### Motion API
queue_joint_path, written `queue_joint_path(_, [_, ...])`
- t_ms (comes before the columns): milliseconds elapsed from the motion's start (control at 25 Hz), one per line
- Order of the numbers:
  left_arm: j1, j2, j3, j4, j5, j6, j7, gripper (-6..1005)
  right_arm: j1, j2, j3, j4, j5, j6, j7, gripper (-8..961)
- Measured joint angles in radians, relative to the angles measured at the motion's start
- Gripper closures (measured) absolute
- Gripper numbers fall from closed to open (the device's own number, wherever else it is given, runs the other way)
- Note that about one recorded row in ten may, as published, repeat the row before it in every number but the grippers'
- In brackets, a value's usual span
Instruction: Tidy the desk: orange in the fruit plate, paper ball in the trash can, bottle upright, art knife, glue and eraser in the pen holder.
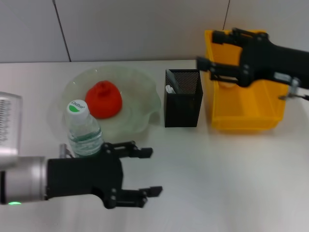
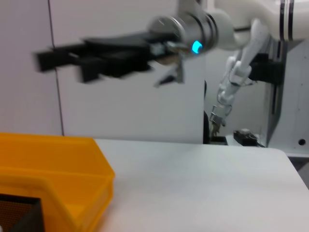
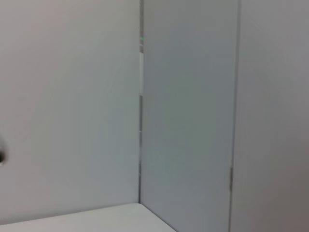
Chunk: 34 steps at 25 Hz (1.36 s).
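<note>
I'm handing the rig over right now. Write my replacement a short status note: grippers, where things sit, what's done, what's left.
Left gripper: open, empty, low over the white table beside the clear plastic water bottle.
Right gripper: above the yellow plastic bin; open, empty.
Done: bottle stands upright, orange fruit lies in the translucent glass plate, and a white item shows inside the black mesh pen holder.
Left: no loose items show on the table; confirm the bin holds the paper ball and the holder's full contents, both partly hidden.
</note>
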Motion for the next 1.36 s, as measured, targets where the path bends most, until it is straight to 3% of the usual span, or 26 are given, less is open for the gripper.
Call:
queue_joint_path(160, [0.000,0.001,-0.057,0.000,0.017,0.037,0.003,209,-0.025,-0.003,0.010,-0.018,-0.006,-0.073,-0.056,186])
queue_joint_path(240, [-0.005,0.001,-0.155,0.003,0.063,0.080,0.000,210,-0.038,-0.002,0.006,-0.047,-0.041,-0.126,-0.086,186])
queue_joint_path(440, [-0.012,0.003,-0.190,0.004,0.088,0.089,-0.003,211,-0.039,0.000,0.005,-0.106,-0.070,-0.159,-0.104,186])
queue_joint_path(920, [-0.021,0.017,-0.212,0.000,0.127,0.095,-0.008,213,-0.049,0.000,-0.166,-0.146,-0.180,-0.166,-0.135,186])
queue_joint_path(1360, [-0.029,0.017,-0.212,-0.001,0.185,0.103,-0.029,216,-0.071,-0.004,-0.170,-0.126,-0.222,-0.169,-0.149,186])
